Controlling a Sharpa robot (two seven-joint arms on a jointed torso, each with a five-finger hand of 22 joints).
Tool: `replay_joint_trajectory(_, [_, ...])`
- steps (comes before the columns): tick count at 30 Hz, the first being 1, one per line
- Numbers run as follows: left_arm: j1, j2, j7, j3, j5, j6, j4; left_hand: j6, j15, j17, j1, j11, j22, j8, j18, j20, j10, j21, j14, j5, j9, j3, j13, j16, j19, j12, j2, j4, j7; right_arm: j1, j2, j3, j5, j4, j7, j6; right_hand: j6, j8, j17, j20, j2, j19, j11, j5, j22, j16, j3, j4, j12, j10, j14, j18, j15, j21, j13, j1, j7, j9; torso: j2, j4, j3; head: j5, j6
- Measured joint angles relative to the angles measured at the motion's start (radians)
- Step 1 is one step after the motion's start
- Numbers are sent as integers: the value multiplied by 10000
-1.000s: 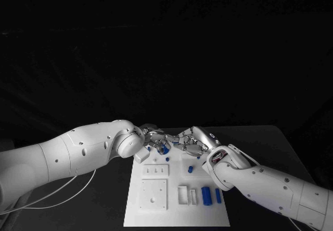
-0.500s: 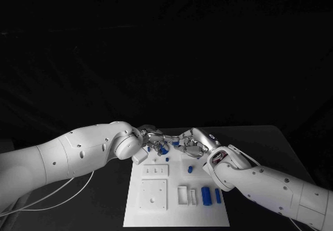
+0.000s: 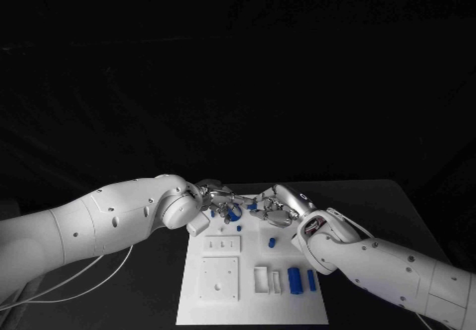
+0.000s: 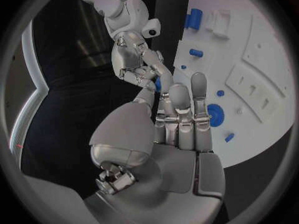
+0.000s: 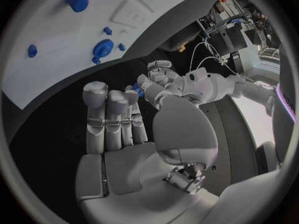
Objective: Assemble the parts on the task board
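Over the far end of the white task board (image 3: 253, 302) my left hand (image 3: 220, 199) and right hand (image 3: 273, 206) meet fingertip to fingertip. A small blue part (image 3: 252, 205) is pinched between their fingertips, above the board. The left wrist view shows this part (image 4: 159, 83) at the tips of my left hand (image 4: 181, 124) and of the right hand (image 4: 134, 59). From the right wrist it (image 5: 136, 89) lies between my right hand (image 5: 118, 129) and the left hand (image 5: 159, 82). A blue gear (image 3: 233, 214) sits on the board just below the hands.
A short blue peg (image 3: 272, 241) stands mid-board. Two blue cylinders (image 3: 294, 278) lie side by side near the board's right edge, next to white upright blocks (image 3: 263, 278). White square plates (image 3: 220, 277) take up the board's left half. Black table surrounds the board.
The two hands have drawn a little closer and stayed at about the same height. The small blue part is still held between their fingertips. The parts on the board have not moved.
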Motion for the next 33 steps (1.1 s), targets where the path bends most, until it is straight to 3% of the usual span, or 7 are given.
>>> replay_joint_trajectory(5, [-1,-2,0,0,-5,53,-7,0,0,1,323,0,29,0,0,0,0,0,0,342,31,142,0,0,0,0,155,-281,0,-6,-11,0,0,11,20,52,0,0,-1,0,0,0,1,0,0,0,8,7,0,0,0,-1,0,0,-1,0,0,0,3,-1,4,5,-7])
replay_joint_trajectory(11, [-3,16,-21,4,-93,135,-45,1,0,-9,334,0,73,1,1,0,0,-38,0,294,57,57,0,0,0,0,166,-388,0,-19,-24,0,6,41,32,109,0,0,-1,1,-1,0,1,-1,0,0,10,10,0,-1,0,-1,1,0,2,2,0,0,5,-2,6,13,-25])
replay_joint_trajectory(20, [-43,84,-47,7,-272,204,-104,1,0,-31,-170,35,100,1,0,0,-35,-78,0,-280,56,-385,-1,0,0,0,-249,-1,1,-26,-21,-5,11,100,42,234,1,0,23,0,-10,0,3,-9,0,0,13,13,-39,-2,-1,0,1,42,20,45,-1,0,8,-11,6,13,-53])
replay_joint_trajectory(33, [-54,92,-246,4,-479,517,-127,-36,51,-31,-343,71,170,1,1,36,-71,-166,-52,-316,65,-437,-62,0,36,-45,-423,246,37,-23,-28,-3,11,111,58,343,1,0,22,1,8,0,-21,-41,0,0,13,13,-39,22,-2,-1,2,42,20,27,-1,0,1,-6,9,-19,-99])
